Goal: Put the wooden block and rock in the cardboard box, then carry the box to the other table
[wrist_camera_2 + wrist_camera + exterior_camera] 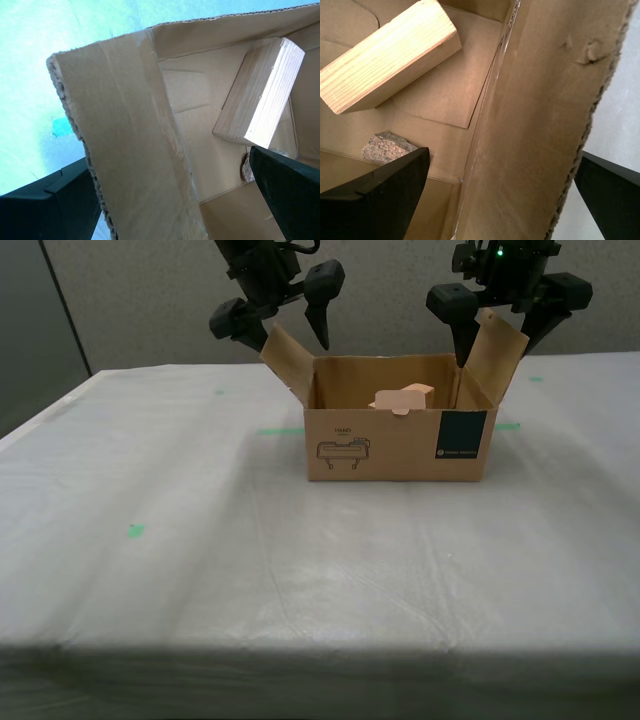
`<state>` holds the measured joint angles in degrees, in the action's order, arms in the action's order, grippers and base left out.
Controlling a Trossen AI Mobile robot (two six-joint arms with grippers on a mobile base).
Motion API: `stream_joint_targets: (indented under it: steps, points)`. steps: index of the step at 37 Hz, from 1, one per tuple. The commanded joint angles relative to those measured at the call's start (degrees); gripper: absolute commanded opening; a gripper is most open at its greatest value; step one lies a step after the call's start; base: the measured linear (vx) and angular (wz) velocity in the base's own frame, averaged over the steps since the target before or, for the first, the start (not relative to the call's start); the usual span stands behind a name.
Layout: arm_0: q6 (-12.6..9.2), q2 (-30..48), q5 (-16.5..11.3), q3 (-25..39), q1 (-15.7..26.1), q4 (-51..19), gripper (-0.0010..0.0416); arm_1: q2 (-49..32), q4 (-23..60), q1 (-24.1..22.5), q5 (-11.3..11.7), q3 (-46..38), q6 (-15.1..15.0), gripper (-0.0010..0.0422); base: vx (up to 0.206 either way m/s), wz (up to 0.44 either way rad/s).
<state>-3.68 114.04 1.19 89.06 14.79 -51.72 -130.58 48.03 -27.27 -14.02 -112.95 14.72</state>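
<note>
Cardboard box (395, 445) is sitting upright on the whitish, wrinkled tabletop (300, 570), toward the far side and a bit right of centre in the exterior view. Its teal label (461, 435) and line drawing (343, 450) are facing near. Green tape marks (135, 531) are showing on the tabletop, and the one pointed at is well apart from the box, on the exterior view's left.

Wooden block (385, 55) is lying tilted inside the box, with one end raised. Rock (387, 146) is resting on the box floor just beside the block's lower end, near the box wall.

My first gripper (500, 165) is straddling one raised side flap (545, 125). Its fingers (375, 200) are spread wide, one inside the box and one outside, holding nothing.

My second gripper (170, 160) is doing the same on a side flap (125, 140). Its fingers (285, 190) are wide apart, one on each side of the cardboard, gripping nothing.

In the exterior view one arm is hanging over the left flap (285, 360) and one over the right flap (495, 355). Cannot tell which is first or second.
</note>
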Motion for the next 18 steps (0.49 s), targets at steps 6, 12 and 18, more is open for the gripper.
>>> stream_joint_targets:
  steps: [6,12,18]
  points:
    - [0.79,-0.02,0.26,0.04,0.17,-0.26,0.04,0.11,0.46,0.11,0.02,0.0,-0.15,0.0364,0.0,0.0]
    - [0.76,-0.5,0.26,0.04,0.26,-0.87,0.0399,0.68,1.14,0.35,0.04,0.0,-0.15,0.0383,0.0,0.0]
    - [0.7,-1.97,0.28,0.04,0.26,-1.68,0.0399,2.62,1.66,0.74,0.07,0.0,-1.2,0.0396,0.0,0.0]
